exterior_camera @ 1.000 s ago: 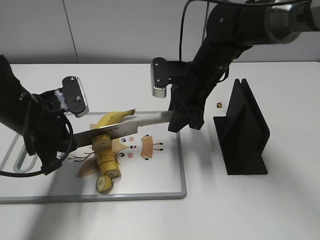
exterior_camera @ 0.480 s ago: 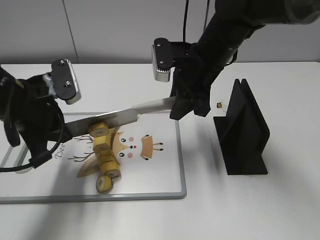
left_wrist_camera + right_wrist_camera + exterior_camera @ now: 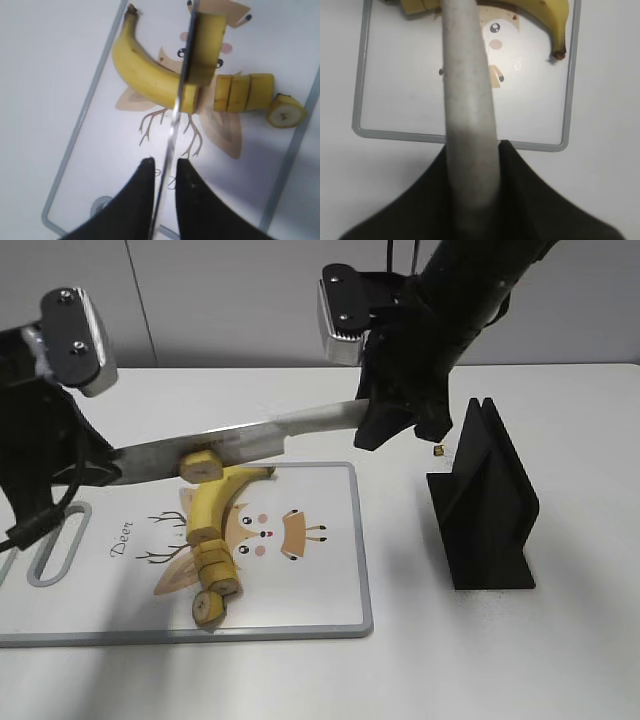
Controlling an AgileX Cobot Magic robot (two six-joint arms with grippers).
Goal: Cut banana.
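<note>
Two arms share one knife point(image 3: 240, 445), which hangs in the air above the cutting board point(image 3: 330, 590). The right pincer point(image 3: 400, 425) is clamped on the handle end, and the left pincer point(image 3: 164, 172) has its two dark fingers point(image 3: 137, 195) opening on either side of the blade tip. One cut piece of banana point(image 3: 201, 464) clings to the side of the raised blade.

On the board lies the banana point(image 3: 215, 502), curved and unpeeled, its dark stem tip pointing toward the board's far edge. Its near end is cut into a row of short slices point(image 3: 213, 565), touching one another, with the last slice point(image 3: 208, 608) tipped over so its pale centre shows, close to the board's near rim. The fruit lies across a printed cartoon deer point(image 3: 265, 532).

The board is white with a grey rim and a handle loop point(image 3: 55, 545) at its left end. It lies flat on a white counter point(image 3: 500, 660) in front of a pale wall. A black upright stand point(image 3: 485, 505) sits on the counter right of the board, apart from it. A tiny brown scrap point(image 3: 438, 451) lies beside the stand's far end.
</note>
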